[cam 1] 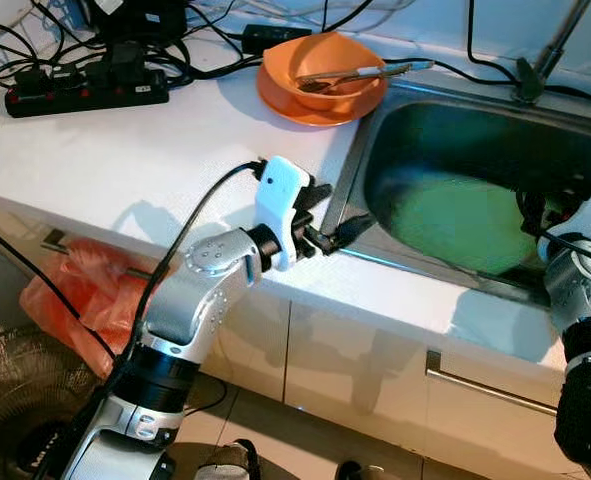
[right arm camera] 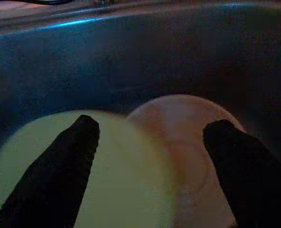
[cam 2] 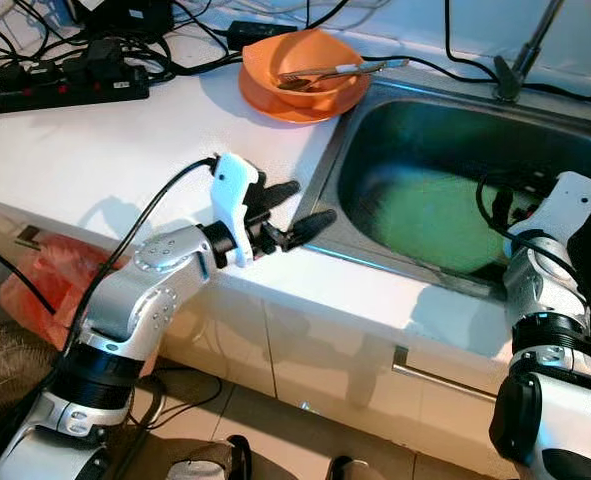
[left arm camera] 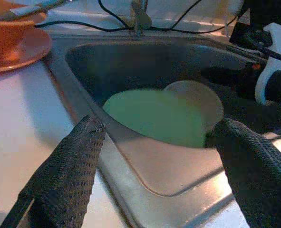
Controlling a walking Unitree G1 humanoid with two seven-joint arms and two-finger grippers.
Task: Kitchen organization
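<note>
Two flat plates are seen lying on the bottom of the steel sink (cam 1: 347,180): a green plate (cam 1: 460,225) toward the middle of the basin, and a paler, pinkish plate (left arm camera: 197,102) partly overlapped by it on the side nearer the right arm. Both are judged to be rigid, light, probably plastic or melamine, and slippery if wet; lying flat on steel, they offer no face to pinch, so a rim is judged the only place to take hold, best where the pale plate's free edge stands clear of the green one. The right gripper (right arm camera: 147,142) is held over the sink at about counter height, well above the two plates, its fingers spread wide with nothing between them. The left gripper (cam 1: 330,215) is poised over the sink's front corner, at the counter edge, likewise spread and empty. Room inside the sink is bounded by steep walls on all sides, so a plate is expected to need tipping and lifting rather than sliding out. Beyond the sink's far corner, an orange plate (cam 1: 275,95) carrying an orange bowl (cam 1: 320,62) and cutlery (cam 1: 360,74) is set on the white counter (cam 1: 125,150), with a power strip (cam 1: 85,92) and cables farther along; the counter stretch between these and the sink is judged the open place for setting down.
</note>
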